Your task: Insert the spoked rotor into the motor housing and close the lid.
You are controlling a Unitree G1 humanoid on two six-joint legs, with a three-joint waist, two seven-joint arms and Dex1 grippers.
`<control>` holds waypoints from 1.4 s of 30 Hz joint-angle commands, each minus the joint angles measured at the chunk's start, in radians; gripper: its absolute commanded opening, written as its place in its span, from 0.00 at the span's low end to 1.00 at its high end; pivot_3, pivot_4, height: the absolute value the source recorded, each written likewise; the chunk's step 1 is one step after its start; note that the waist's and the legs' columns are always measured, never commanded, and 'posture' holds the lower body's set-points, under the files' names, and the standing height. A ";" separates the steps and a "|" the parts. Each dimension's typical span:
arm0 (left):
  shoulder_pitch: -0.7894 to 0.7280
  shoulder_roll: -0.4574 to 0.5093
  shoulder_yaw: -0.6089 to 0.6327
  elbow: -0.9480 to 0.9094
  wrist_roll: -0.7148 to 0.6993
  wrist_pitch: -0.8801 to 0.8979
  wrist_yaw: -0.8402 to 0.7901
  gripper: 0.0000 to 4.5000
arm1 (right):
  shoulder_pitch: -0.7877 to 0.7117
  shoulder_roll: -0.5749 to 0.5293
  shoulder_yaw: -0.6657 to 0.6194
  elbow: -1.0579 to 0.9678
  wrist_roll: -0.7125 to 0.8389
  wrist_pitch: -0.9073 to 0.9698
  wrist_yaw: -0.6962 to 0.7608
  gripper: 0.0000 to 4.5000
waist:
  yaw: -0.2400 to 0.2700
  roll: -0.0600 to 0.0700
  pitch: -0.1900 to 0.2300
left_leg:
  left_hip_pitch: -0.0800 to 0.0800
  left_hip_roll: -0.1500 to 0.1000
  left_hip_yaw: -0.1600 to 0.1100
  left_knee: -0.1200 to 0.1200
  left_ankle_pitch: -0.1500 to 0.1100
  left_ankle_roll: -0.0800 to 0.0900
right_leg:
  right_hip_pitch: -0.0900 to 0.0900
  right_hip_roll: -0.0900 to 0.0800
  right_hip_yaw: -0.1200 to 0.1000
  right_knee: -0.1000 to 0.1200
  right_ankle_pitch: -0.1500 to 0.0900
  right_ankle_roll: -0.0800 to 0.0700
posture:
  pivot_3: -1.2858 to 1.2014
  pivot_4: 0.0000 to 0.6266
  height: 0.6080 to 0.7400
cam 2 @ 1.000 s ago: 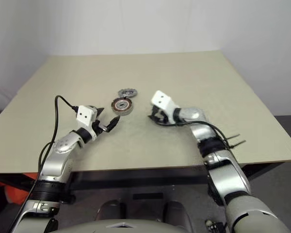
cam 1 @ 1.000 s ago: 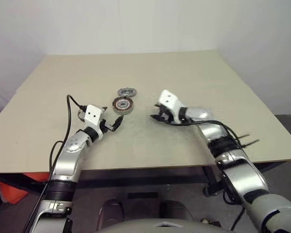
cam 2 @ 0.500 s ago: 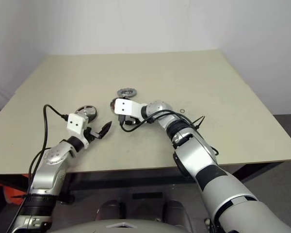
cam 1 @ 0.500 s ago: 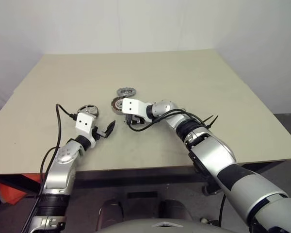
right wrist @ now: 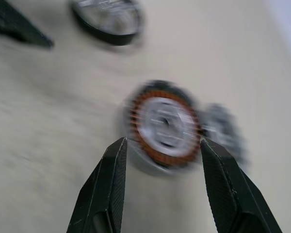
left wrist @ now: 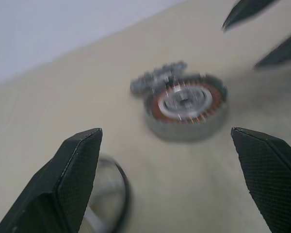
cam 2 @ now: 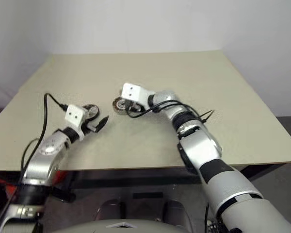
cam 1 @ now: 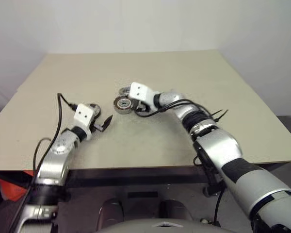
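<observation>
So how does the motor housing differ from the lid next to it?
The motor housing has copper-brown windings around a silver hub; the lid is plain grey with a notched rim. The housing is thicker and wider, the lid flatter. Both are round, lying on the table.

Even, soft overhead light on my table (cam 1: 184, 73), no glare, faint shadows under my arms, head views fairly crisp, my wrist views smeared with motion blur, the motor housing (right wrist: 162, 126) streaked and soft, my right fingers (right wrist: 106, 189) sharper, my left fingers (left wrist: 68, 184) in focus.
</observation>
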 commanded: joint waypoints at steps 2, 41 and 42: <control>-0.169 0.076 -0.117 0.221 0.106 -0.159 -0.155 1.00 | 0.106 -0.145 -0.088 -0.316 0.110 0.061 0.103 0.59 | 0.007 -0.001 0.000 | 0.001 0.000 0.000 0.000 0.000 0.000 | 0.001 0.000 0.000 0.000 0.000 0.000 | 0.52 0.00 1.00; -0.921 -0.129 -0.528 1.318 0.715 -0.611 -0.183 0.48 | 0.894 -0.403 -0.364 -1.582 0.244 0.834 -0.211 0.60 | 0.069 -0.006 0.003 | 0.010 -0.001 -0.002 -0.001 0.003 -0.005 | 0.007 -0.001 0.000 0.004 -0.005 0.008 | 0.52 0.00 1.00; -0.921 -0.130 -0.529 1.319 0.718 -0.611 -0.180 0.41 | 0.897 -0.405 -0.365 -1.585 0.246 0.835 -0.214 0.60 | 0.069 -0.006 0.003 | 0.010 -0.001 -0.002 -0.001 0.003 -0.005 | 0.007 -0.002 0.000 0.004 -0.005 0.008 | 0.52 0.00 1.00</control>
